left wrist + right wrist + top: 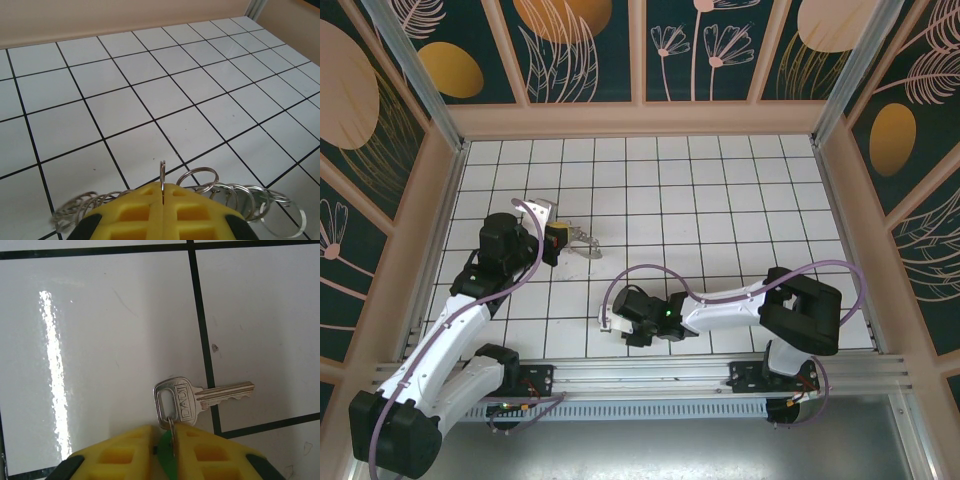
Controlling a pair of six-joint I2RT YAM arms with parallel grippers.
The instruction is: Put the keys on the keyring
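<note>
One grip made, nothing joined — our left gripper (162, 200) is clamped tight on the keyring (163, 175), rings fanning either side of its jaws; our right gripper (167, 440) is part open around the keys (200, 400), one jutting just ahead. Threading remains, we judge.

White tiled table (720, 200), black grid lines; dark-green floral wall panels (580, 50) stood around; aluminium rail (650, 375) ran along the near edge.

The left arm (450, 335) and right arm (725, 305) are formed of white links and black joints; lilac cables (645, 267) are looped alongside, and yellow recessed fingers (132, 214) are fitted
</note>
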